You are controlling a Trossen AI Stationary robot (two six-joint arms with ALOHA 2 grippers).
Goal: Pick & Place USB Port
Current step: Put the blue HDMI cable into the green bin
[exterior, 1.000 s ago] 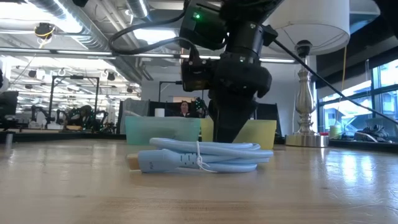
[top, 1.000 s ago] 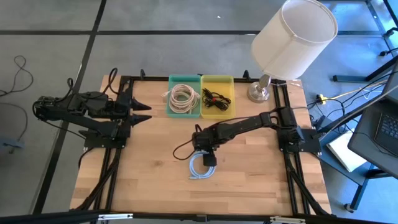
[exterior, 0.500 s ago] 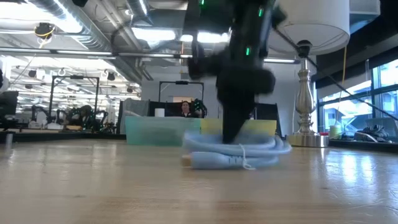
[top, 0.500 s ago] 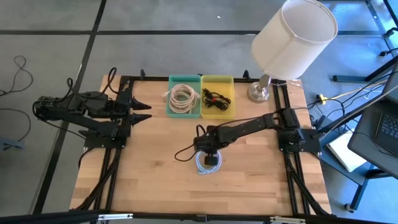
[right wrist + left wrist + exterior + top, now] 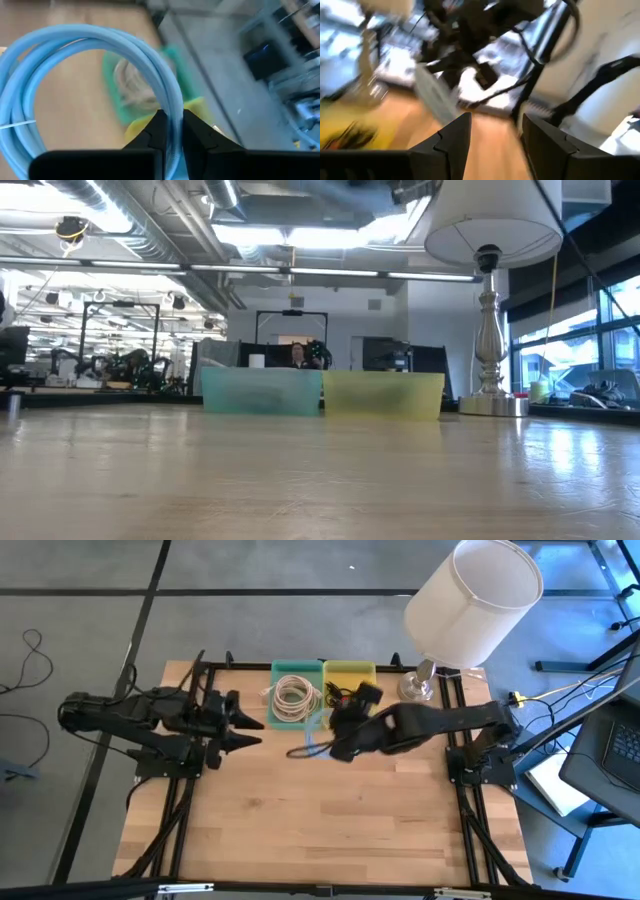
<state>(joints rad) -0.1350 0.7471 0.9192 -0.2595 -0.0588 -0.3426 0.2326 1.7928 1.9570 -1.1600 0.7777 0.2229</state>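
Observation:
The USB cable is a light-blue coil (image 5: 75,37) bound with a white tie. It is lifted off the wood and shows in the high view (image 5: 313,737) just near of the green bin (image 5: 297,697), with my right gripper (image 5: 330,740) shut on it. The green bin holds a white cable coil, and the yellow bin (image 5: 350,675) beside it holds a black cable. At the table's left, my left gripper (image 5: 256,728) stands open with nothing between its fingers (image 5: 455,140). The low view shows neither gripper, and only a blurred part of the blue cable at its top edge. My right gripper pinches several strands of the blue coil's ring (image 5: 173,107) between its two fingers, at one spot on the loop. The fingers lie across the strands. The rest of the coil stands out beyond the fingertips, clear of the table.
A lamp with a white shade (image 5: 472,600) stands on its metal base (image 5: 416,690) at the far right corner, close to the yellow bin. The bins stand side by side at the far edge (image 5: 262,391). Bare wood lies in the table's middle and near half (image 5: 320,830).
My right gripper has taken hold of the blue coil on the table's middle. It has lifted the coil clear and carried it up and toward the far edge, to just in front of the green bin. My left gripper has moved a little toward the table's right.

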